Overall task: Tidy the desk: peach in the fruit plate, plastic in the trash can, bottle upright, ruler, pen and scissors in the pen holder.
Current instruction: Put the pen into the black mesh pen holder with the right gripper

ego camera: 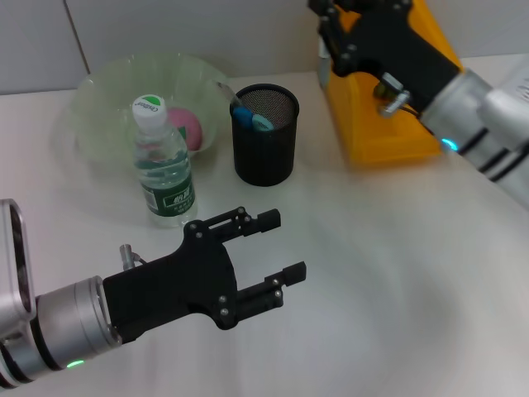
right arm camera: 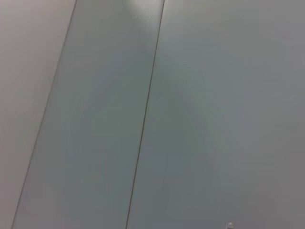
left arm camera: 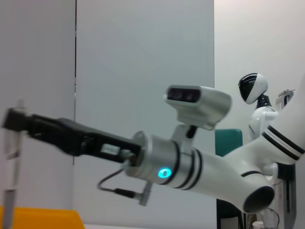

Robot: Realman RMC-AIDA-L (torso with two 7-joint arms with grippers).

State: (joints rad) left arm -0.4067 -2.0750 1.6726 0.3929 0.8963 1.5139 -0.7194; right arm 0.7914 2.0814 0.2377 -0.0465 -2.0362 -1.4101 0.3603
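Disposal step, judged: right gripper [ego camera: 331,29] over trash can [ego camera: 388,136], jaws nearly closed, most likely on an item. Left gripper [ego camera: 281,246] idle above table [ego camera: 397,281], jaws spread. Next: release, retract.

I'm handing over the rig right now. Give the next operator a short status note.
Left end effector: open, empty, hovering over the desk in front of the bottle.
Right end effector: over the trash can; nearly closed, most likely holding an item.
Done: peach in the fruit plate; bottle upright; scissors in the pen holder, with a slim item beside them, likely the pen.
Left: no plastic or ruler visible on the desk; confirm both, then park the arms.
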